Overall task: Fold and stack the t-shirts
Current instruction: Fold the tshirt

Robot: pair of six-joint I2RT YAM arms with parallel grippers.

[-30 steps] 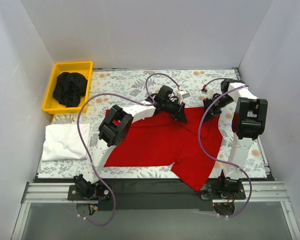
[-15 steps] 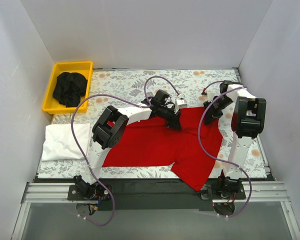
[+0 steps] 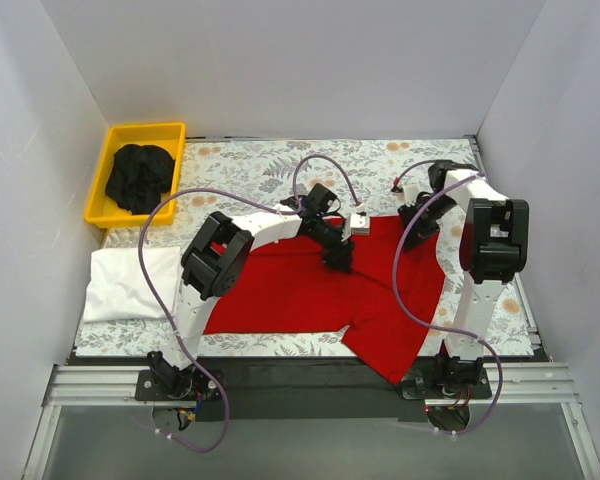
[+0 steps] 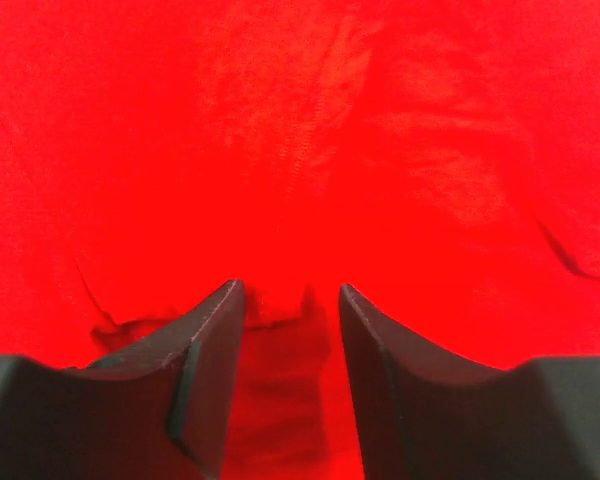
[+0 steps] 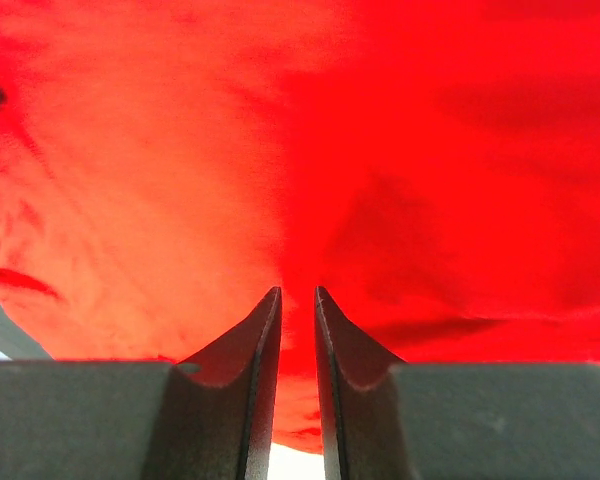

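The red t-shirt [image 3: 300, 290] lies spread on the floral table cover, one sleeve hanging over the near edge. My left gripper [image 3: 338, 255] is over the shirt's middle and its jaws are opening above the red cloth [image 4: 280, 350] in the left wrist view [image 4: 290, 290]. My right gripper [image 3: 420, 215] is at the shirt's far right edge, its jaws nearly together on red cloth [image 5: 430, 150] in the right wrist view [image 5: 297, 292]. The white t-shirt [image 3: 130, 283] lies folded at the left. The black t-shirt [image 3: 138, 178] is crumpled in the yellow bin.
The yellow bin [image 3: 145, 128] stands at the far left corner. White walls enclose the table on three sides. The floral table cover [image 3: 270, 165] shows bare behind the red shirt. Purple cables loop above both arms.
My left gripper has moved toward the near side and a little left, drawing the shirt's far edge over the middle. My right gripper has shifted slightly at the far right edge.
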